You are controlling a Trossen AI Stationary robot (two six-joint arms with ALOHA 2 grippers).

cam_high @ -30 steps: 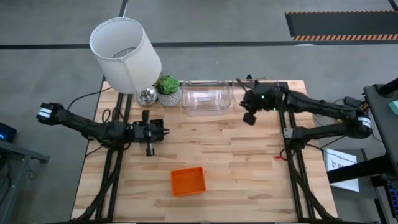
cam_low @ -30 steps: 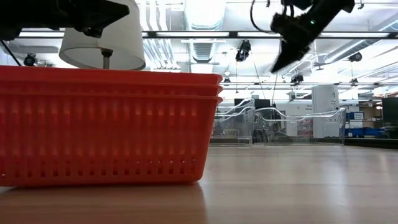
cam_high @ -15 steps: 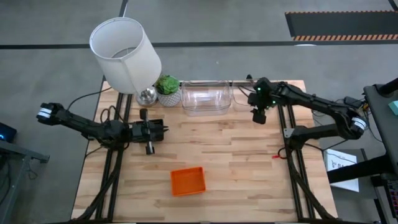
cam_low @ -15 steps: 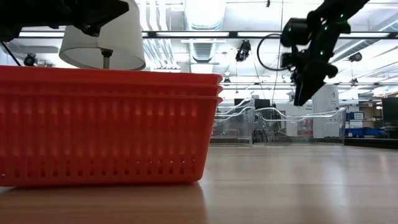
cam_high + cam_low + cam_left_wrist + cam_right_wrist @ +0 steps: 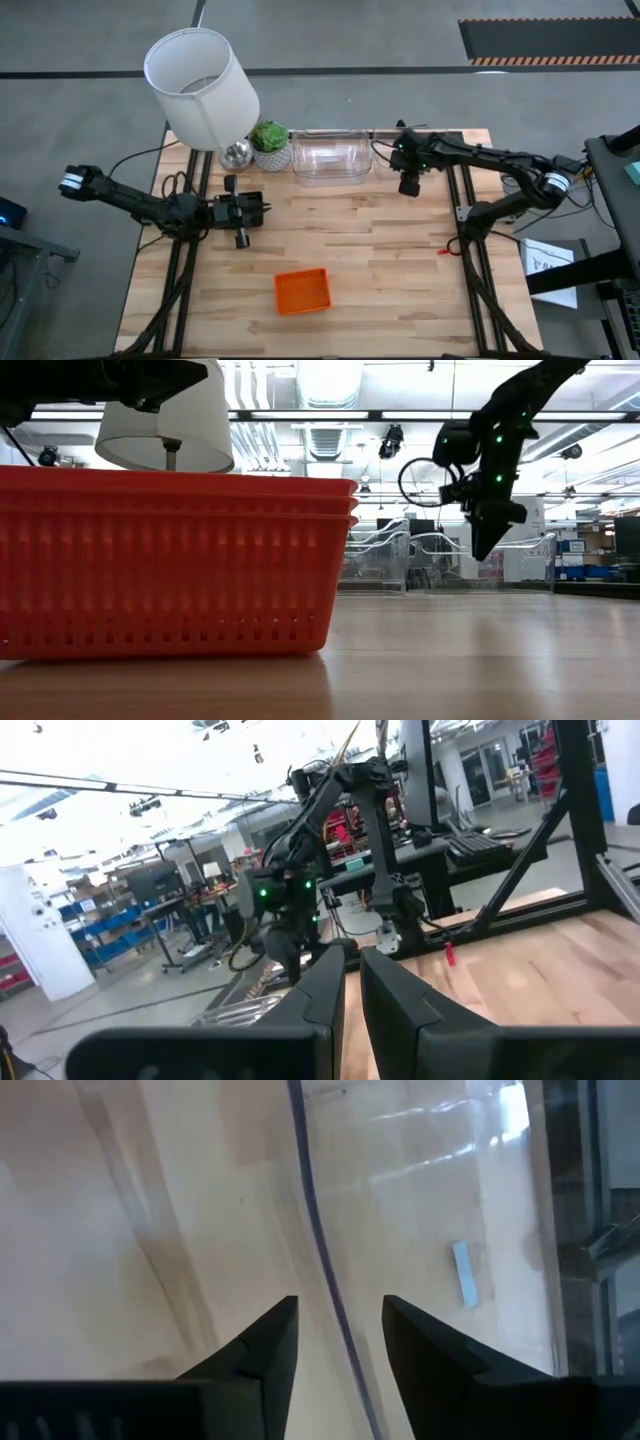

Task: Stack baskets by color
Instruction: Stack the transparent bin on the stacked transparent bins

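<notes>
Right gripper (image 5: pixel 408 186) fingers apart, straddling rim of clear transparent plastic basket (image 5: pixel 331 158) at table's far edge, just beside another clear basket.

Risks: thin slick rim slips on closing; basket shoves into the other clear basket.

Left gripper (image 5: pixel 262 209) closed, empty, mid-left.

Red-orange perforated baskets (image 5: pixel 301 290) stacked near front; open wood between.

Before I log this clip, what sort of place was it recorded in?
Probably an open lab or industrial workshop: a wooden workbench on a bare concrete floor, hazard-striped floor marking, and ceiling strip lights over rows of equipment racks behind.
</notes>
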